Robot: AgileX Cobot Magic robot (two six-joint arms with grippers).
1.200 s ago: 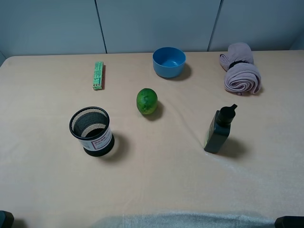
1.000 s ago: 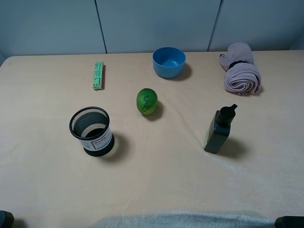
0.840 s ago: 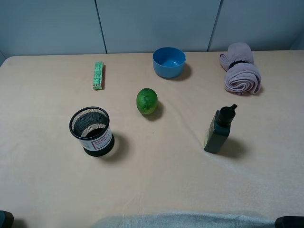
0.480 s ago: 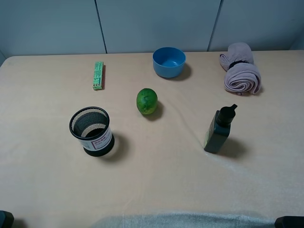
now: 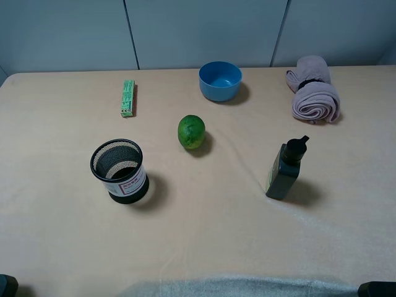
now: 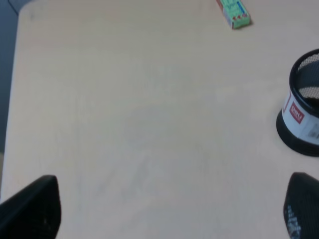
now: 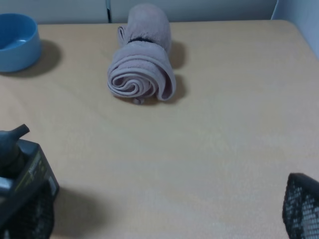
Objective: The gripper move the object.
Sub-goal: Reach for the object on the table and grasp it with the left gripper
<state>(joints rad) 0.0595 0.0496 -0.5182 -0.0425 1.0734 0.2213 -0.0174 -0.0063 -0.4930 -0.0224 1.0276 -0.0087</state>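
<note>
The black wire-mesh pen cup with a white, red-edged label stands upright on the beige table, left of centre. It also shows at the edge of the left wrist view. My left gripper is open and empty, its dark fingertips wide apart, well short of the cup. Only a sliver of it shows at the table's near left corner. My right gripper is open and empty at the near right corner.
A dark square pump bottle stands right of centre, close to my right gripper's finger. A green lime lies mid-table. A blue bowl, a rolled pink towel and a green box lie along the back.
</note>
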